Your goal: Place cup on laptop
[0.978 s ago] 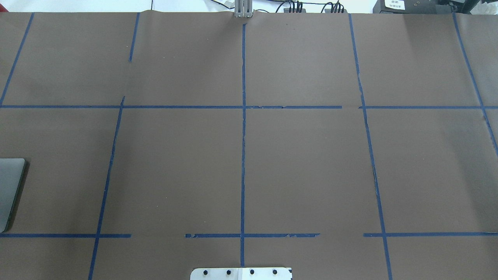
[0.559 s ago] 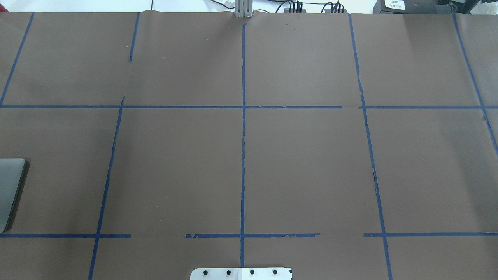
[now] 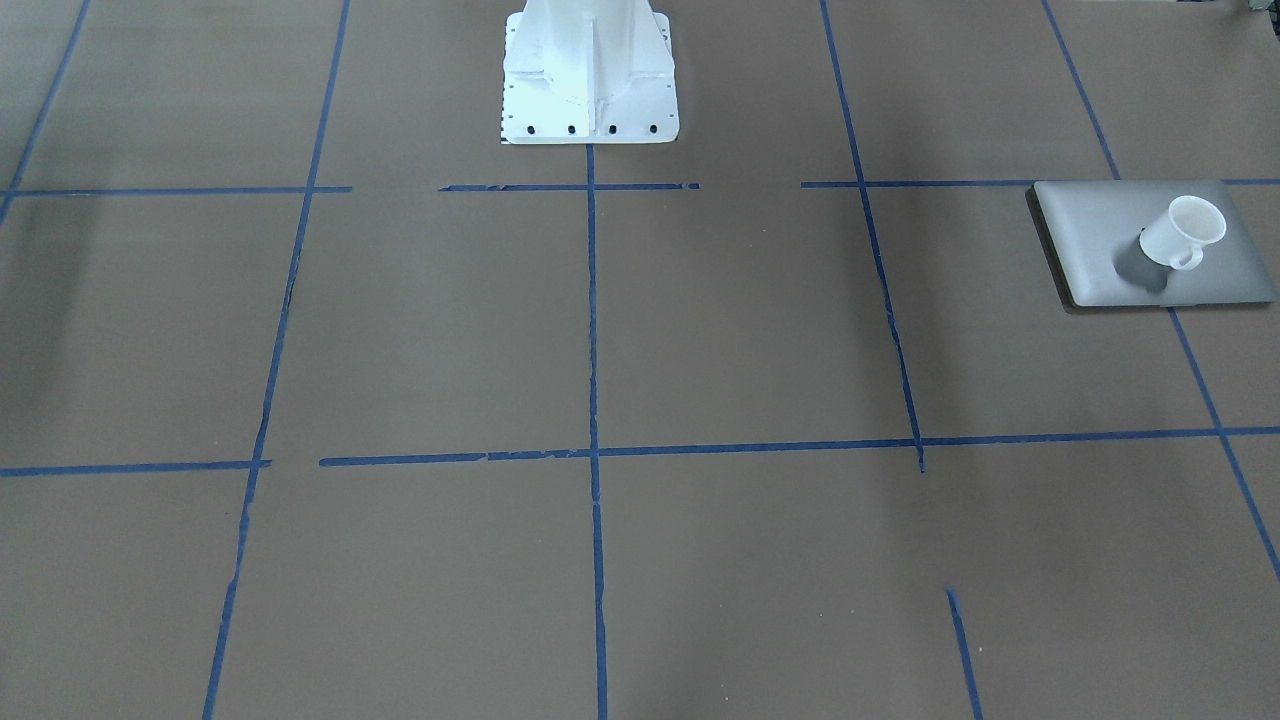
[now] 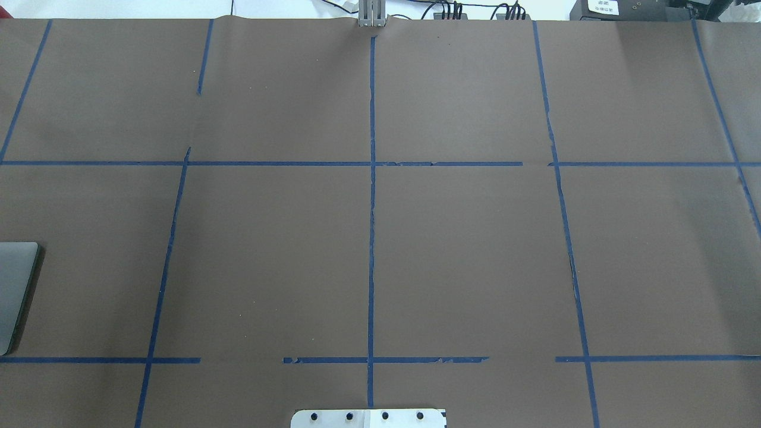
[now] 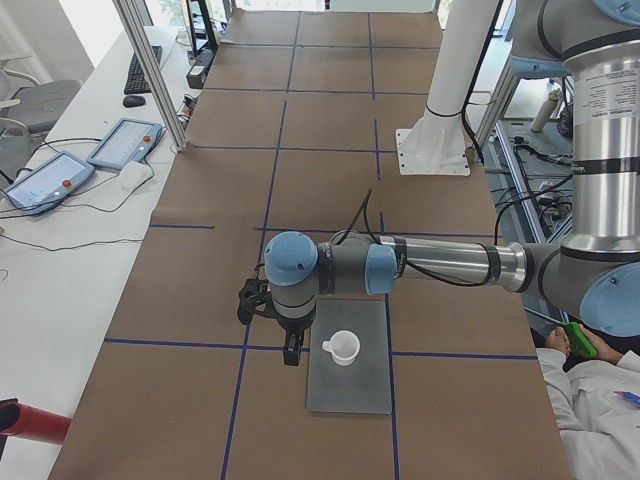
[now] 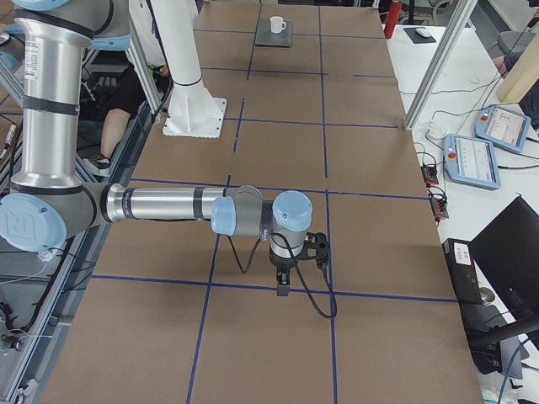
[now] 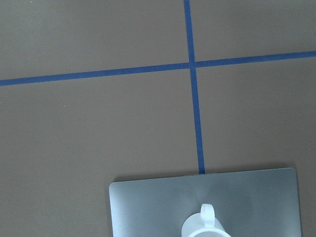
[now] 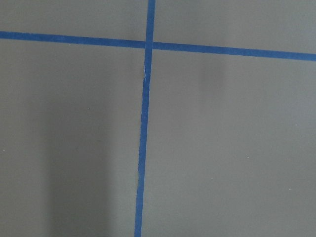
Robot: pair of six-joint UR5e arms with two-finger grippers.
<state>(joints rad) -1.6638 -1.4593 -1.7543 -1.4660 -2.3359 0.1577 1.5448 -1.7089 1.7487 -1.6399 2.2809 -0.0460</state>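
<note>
The white cup (image 3: 1183, 232) stands upright on the silver-grey laptop (image 3: 1100, 245) at the table's end on my left. It also shows in the exterior left view (image 5: 344, 347) on the laptop (image 5: 350, 390), and in the left wrist view (image 7: 205, 228) on the lid (image 7: 148, 207). My left gripper (image 5: 292, 352) hangs just beside the cup, apart from it; I cannot tell whether it is open or shut. My right gripper (image 6: 283, 288) points down over bare table far from the cup (image 6: 275, 24); its state cannot be told.
The table is covered in brown paper with a grid of blue tape (image 4: 371, 238). The white robot base (image 3: 590, 70) stands at the middle of the near edge. Only the laptop's edge (image 4: 15, 285) shows in the overhead view. Tablets (image 5: 125, 143) lie on a side desk.
</note>
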